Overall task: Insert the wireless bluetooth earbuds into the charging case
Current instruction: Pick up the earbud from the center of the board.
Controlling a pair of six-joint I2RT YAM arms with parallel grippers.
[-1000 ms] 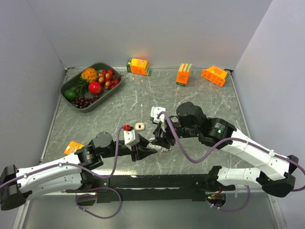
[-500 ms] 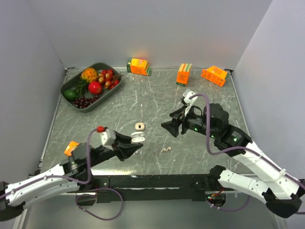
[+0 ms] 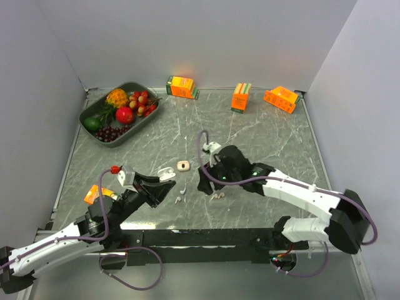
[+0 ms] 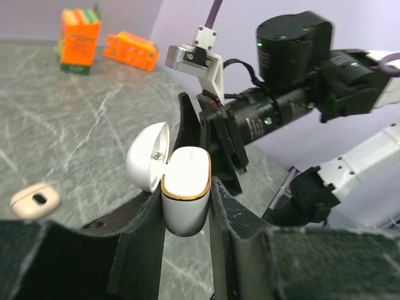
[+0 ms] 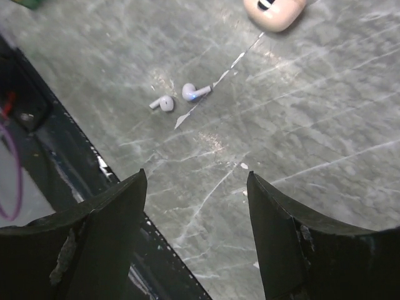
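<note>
**The right arm (image 3: 294, 190) drops in over the loose earbuds (image 5: 194, 92) as the left carries the open case (image 4: 186, 194).**

Half a second back the right arm was drawn up and away. Now the right end effector (image 5: 196, 175) hangs spread wide and empty above the desk (image 5: 325, 125), facing two earbuds lying close together, so a pick looks next. The left end effector (image 3: 161, 185) is clamped on the case, lid (image 4: 147, 164) flipped back, raised near them. I can't make out the case's sockets. The pale specks (image 3: 217, 195) beside the right end effector look like two more earbuds.
</note>
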